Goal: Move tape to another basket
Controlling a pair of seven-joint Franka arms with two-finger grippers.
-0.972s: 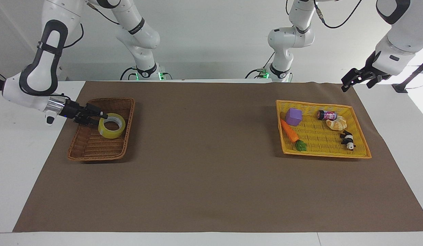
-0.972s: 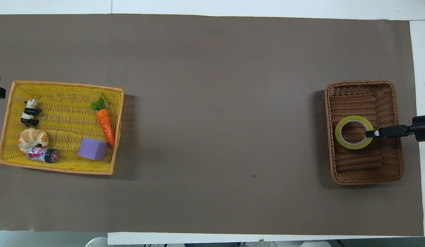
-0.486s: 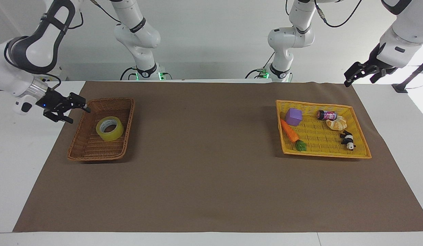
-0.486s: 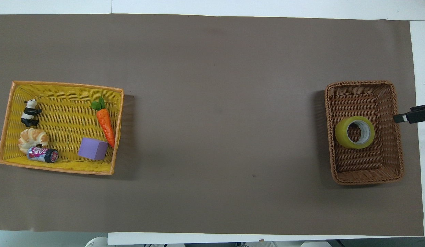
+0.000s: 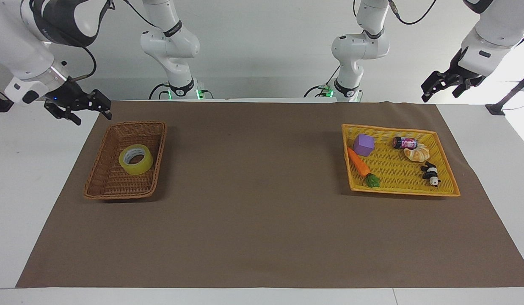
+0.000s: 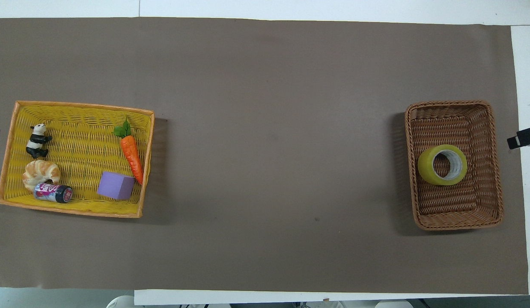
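Observation:
The tape (image 5: pixel 136 159) (image 6: pixel 442 164), a yellow roll with a pale core, lies flat in the brown wicker basket (image 5: pixel 111 180) (image 6: pixel 457 207) at the right arm's end of the table. Nothing touches it. My right gripper (image 5: pixel 92 115) hangs open and empty in the air, over the mat's edge beside the basket; only its tip (image 6: pixel 522 140) shows in the overhead view. My left gripper (image 5: pixel 439 95) is raised and open over the table's other end, clear of everything, and waits there.
A flat yellow tray (image 5: pixel 397 189) (image 6: pixel 76 105) at the left arm's end holds a purple cube (image 6: pixel 115 185), a toy carrot (image 6: pixel 132 154), a croissant (image 6: pixel 40 172), a small can (image 6: pixel 53 192) and a panda figure (image 6: pixel 37 140). Brown mat covers the table between the two containers.
My right gripper let go of the tape, pulled out of the basket and rose away toward its end of the table. The tape settled flat in the basket. The left gripper lifted slightly.

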